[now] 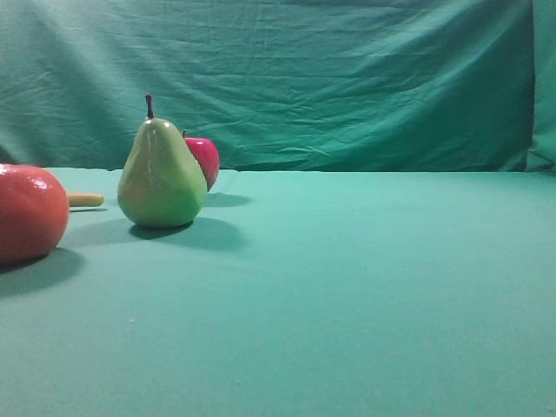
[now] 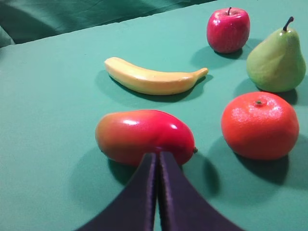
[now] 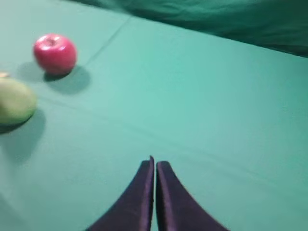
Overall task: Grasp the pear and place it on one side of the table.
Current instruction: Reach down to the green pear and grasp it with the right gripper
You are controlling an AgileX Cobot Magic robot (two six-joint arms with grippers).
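The glossy yellow-green pear stands upright on the teal-green cloth tabletop, left of centre, just before the red apple. Both end effectors, left and right, are clenched, holding nothing; open cloth stretches rightward.

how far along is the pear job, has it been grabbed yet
Nothing looks done yet. The pear stands upright on the table among the other fruit, just in front of the apple, with no gripper touching it. Nothing is in hand: the left gripper is shut and empty near the mango, and the right gripper is shut over bare cloth. Reaching, grasping and moving the pear aside all remain.
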